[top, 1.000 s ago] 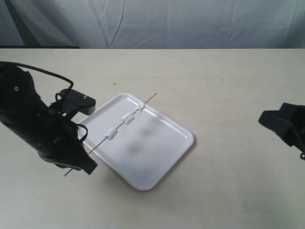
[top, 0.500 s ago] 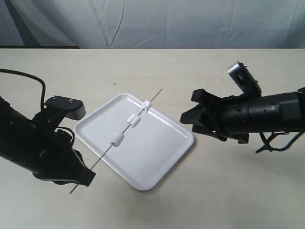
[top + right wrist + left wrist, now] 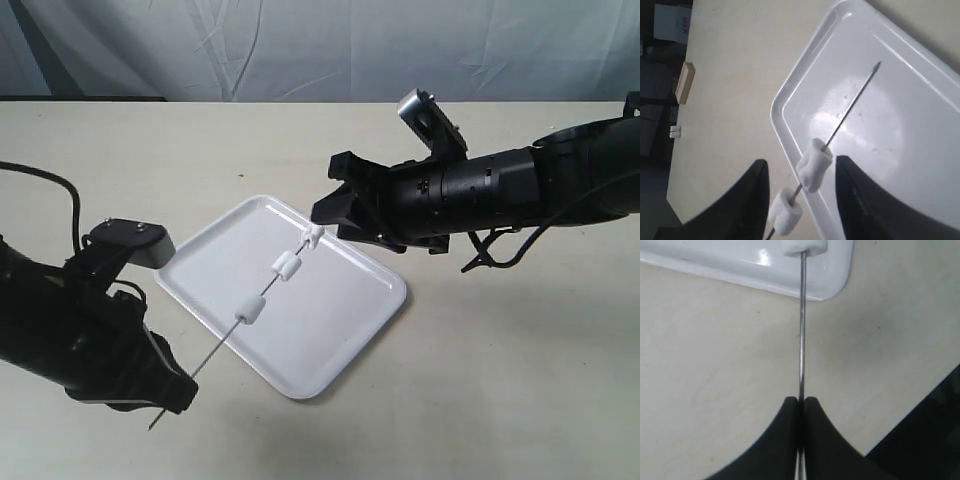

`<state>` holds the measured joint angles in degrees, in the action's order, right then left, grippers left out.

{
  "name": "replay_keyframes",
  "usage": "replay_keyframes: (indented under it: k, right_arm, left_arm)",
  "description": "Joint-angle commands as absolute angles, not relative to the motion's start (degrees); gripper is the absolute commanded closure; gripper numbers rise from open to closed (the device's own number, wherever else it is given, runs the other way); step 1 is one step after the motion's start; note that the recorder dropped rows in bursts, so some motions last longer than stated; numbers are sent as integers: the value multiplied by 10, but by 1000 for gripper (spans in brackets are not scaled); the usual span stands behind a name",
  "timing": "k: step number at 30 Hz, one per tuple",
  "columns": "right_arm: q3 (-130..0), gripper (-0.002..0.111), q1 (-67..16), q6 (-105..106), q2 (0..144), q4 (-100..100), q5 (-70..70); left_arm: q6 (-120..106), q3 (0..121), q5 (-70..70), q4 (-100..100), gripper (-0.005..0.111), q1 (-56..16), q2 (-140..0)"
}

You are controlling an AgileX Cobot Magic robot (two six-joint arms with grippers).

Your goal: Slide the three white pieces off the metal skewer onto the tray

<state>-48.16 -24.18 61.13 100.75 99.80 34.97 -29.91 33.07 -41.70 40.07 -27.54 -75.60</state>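
Firmly, the left claw [image 3: 801, 405] pinched the metal skewer [image 3: 801, 330] over the tray [image 3: 920, 105] while the spread right claw [image 3: 800, 172] flanked one white piece [image 3: 816, 159].

Beige desk [image 3: 480, 400] fills most of the frame. Wrinkled grey-blue cloth backdrop [image 3: 350, 45] runs across the top. Past the desk edge: dark floor, white box [image 3: 672, 20], tan block [image 3: 685, 82].

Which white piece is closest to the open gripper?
The tip piece, at the skewer's pointed end. It sits right at the open right gripper; the middle piece and last piece sit farther down, toward the left gripper.
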Motion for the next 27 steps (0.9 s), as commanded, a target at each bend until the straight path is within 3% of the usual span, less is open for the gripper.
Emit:
replay_keyframes:
  k: [1, 17, 27]
  right_arm:
    - [-486, 67, -242, 604, 1008, 999, 343]
    - [-486, 67, -242, 595, 1008, 999, 356]
    - [-486, 77, -242, 594, 1008, 999, 356]
  left_arm:
    - [-307, 324, -403, 416, 107, -281, -733]
    - [-336, 324, -415, 458, 107, -281, -724]
    - [-379, 324, -420, 513, 107, -281, -724]
